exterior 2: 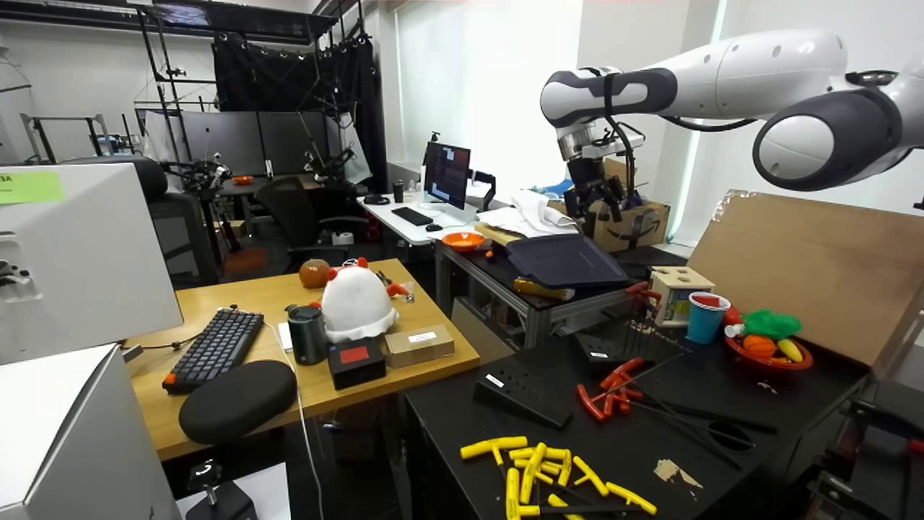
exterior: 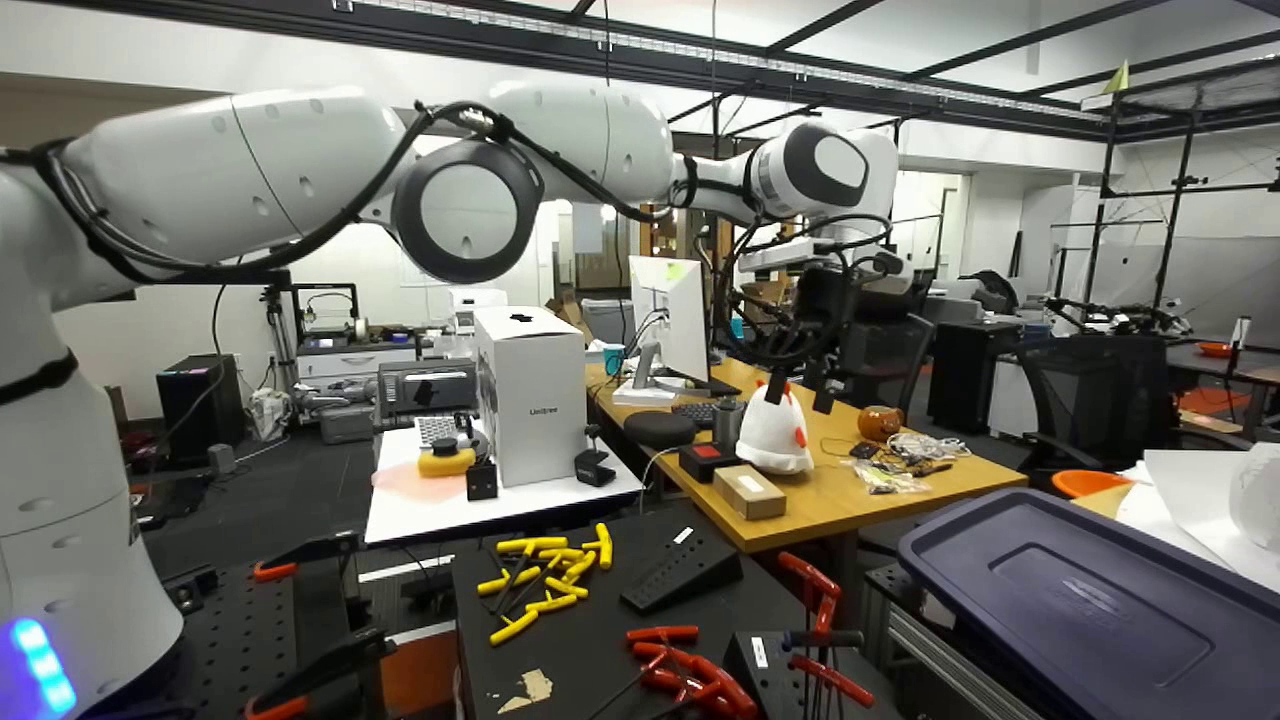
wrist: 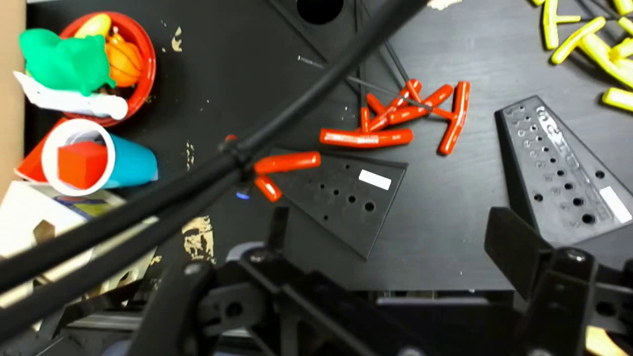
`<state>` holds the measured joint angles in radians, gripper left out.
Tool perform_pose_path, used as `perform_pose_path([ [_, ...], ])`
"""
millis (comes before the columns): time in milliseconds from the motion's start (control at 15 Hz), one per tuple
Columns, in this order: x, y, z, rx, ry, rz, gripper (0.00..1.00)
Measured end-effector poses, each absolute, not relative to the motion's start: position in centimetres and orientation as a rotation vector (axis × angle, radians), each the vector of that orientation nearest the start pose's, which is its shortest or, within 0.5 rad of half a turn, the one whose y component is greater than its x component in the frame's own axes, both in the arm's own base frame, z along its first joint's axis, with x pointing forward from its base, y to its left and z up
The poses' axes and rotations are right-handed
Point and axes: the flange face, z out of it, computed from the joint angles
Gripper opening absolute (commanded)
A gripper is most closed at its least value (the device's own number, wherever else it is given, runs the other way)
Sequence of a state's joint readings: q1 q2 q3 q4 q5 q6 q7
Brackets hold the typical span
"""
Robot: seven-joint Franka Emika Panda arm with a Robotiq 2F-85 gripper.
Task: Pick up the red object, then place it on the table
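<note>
Black end effector (wrist: 390, 222): jaws apart, empty, pointing down well above black tabletop (wrist: 445, 198).
Red block (wrist: 81, 165): in cup (wrist: 132, 160); probable target, though red handles (wrist: 366, 138) also fit.
Cup: may tip if a jaw snags its rim; little clearance.
Arm (exterior: 470, 215): near level, far end bent down.
Tan tabletop (exterior: 835, 503): destination, well apart.

Arm (exterior: 466, 212) stretched outward, wrist (exterior: 822, 168) bent; gripper (wrist: 391, 230) pointing downward, 2 fingers (wrist: 512, 243) spread wide.

Wrist view: downward; both exterior views share wooden table (exterior: 830, 503).
</note>
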<state>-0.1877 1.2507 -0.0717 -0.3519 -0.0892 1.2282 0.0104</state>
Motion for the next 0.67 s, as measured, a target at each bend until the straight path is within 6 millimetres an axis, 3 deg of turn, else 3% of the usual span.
perform_pose_path([
  [333, 74.8, -18.8, 31.1, -3.213, 0.459, 0.414, 1.0],
  [667, 74.5, -20.3, 33.3, -3.195, 0.489, 0.354, 1.0],
])
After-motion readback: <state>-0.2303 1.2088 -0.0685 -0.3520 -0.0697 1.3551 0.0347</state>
